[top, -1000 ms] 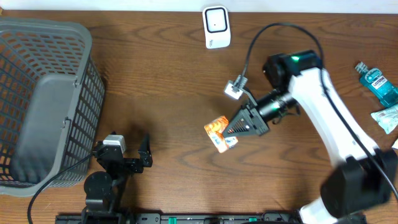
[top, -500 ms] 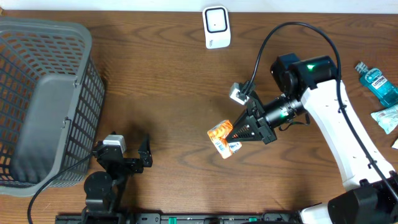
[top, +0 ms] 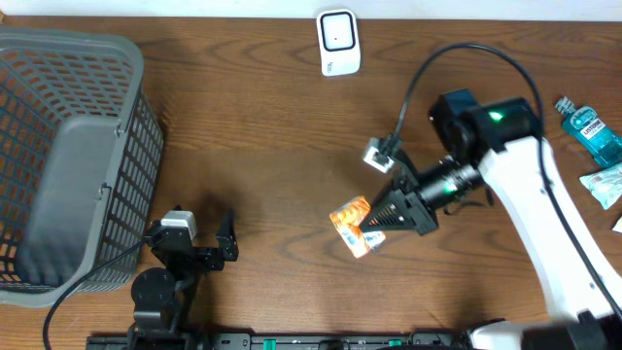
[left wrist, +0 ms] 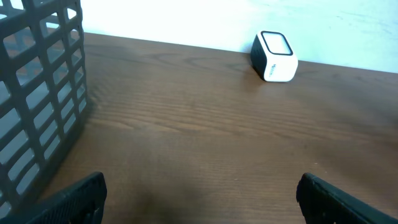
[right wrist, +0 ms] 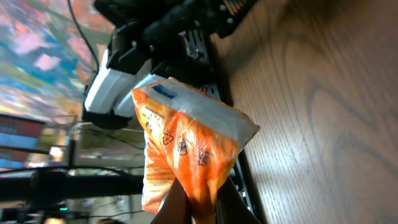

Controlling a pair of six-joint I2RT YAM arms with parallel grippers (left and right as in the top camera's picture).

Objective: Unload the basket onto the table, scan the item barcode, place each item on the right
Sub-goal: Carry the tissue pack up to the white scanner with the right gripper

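Observation:
An orange and white snack packet [top: 354, 226] hangs over the middle of the table with my right gripper [top: 370, 223] shut on its edge. In the right wrist view the packet [right wrist: 186, 146] fills the centre, pinched at its lower end between the two dark fingers [right wrist: 174, 202]. The white barcode scanner [top: 338, 42] stands at the table's far edge, well away from the packet. It also shows in the left wrist view, as the scanner [left wrist: 273, 56] at the upper right. My left gripper [top: 206, 245] rests open near the front left, with nothing between its fingers [left wrist: 81, 199].
A grey plastic basket [top: 68, 156] takes up the left side. A blue mouthwash bottle [top: 591, 130] and a pale green packet [top: 604, 183] lie at the right edge. A cable runs from the right arm [top: 530, 194] above the table.
The right arm has shifted right and toward the table's front, carrying the packet with it. The left arm has stayed still.

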